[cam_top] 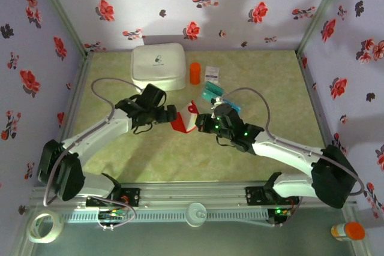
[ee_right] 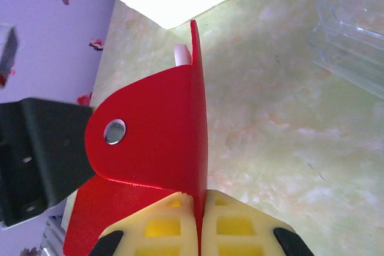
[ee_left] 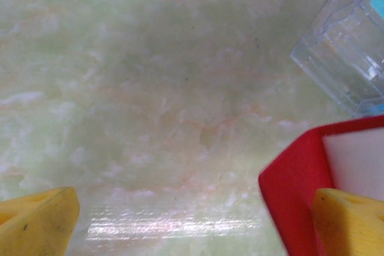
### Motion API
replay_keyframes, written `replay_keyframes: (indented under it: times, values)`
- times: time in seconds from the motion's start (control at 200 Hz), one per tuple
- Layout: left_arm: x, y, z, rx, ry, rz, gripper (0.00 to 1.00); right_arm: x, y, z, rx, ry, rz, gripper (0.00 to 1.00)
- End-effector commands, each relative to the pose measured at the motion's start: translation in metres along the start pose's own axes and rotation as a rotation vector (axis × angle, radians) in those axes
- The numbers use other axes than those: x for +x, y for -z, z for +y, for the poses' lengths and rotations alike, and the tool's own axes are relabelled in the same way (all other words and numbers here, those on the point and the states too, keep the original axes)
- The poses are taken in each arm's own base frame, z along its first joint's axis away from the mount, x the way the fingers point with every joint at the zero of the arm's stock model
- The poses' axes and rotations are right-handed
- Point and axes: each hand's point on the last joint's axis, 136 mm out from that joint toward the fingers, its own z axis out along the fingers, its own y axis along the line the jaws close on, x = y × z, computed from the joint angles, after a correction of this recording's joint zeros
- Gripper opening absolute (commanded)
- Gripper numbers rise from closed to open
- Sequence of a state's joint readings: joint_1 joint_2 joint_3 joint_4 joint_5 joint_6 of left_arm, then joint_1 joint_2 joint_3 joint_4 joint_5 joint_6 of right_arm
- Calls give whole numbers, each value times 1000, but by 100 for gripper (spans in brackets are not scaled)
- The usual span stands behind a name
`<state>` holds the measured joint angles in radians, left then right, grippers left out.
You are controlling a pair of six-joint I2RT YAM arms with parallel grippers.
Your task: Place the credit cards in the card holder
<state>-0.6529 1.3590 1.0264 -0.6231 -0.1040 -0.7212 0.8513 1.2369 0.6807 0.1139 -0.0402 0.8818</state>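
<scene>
Red wallet (cam_top: 182, 122) seen at middle of table (cam_top: 270, 82), between both grippers, stood on edge and partly unfolded. Right gripper (ee_right: 198, 223) closed on wallet; thin red edge pinched between yellow fingers (ee_right: 240, 232), flap with snap button turned sideways. Left gripper (ee_left: 195, 220) open, fingers spread wide; one finger (ee_left: 351, 220) seen in front of wallet's pale inside, contact not clear. Teal cards (cam_top: 212, 92) lying in clear sleeve (ee_left: 345, 52) just behind wallet, outside it. White case (cam_top: 158, 66) set at back.
</scene>
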Motion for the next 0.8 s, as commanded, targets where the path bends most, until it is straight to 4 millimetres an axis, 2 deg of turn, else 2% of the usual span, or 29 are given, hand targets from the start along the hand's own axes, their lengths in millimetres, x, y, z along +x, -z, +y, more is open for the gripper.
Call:
replay_keyframes:
  times: [0.0, 0.155, 0.385, 0.585, 0.795]
  values:
    - [8, -1, 6, -6, -35, 0, 100, -5, -2, -4, -8, -67, -64, 0]
    - [23, -14, 13, -21, -57, 45, 100, 2, -9, -19, -18, -171, -106, 0]
    - [35, -36, 20, -66, -107, 98, 100, 17, -20, -38, 22, -248, -190, 0]
    - [44, -53, 33, -141, -166, 145, 100, 30, -29, -44, 62, -267, -261, 0]
    - [50, -59, 43, -238, -255, 162, 100, 46, -33, -47, 108, -255, -313, 0]
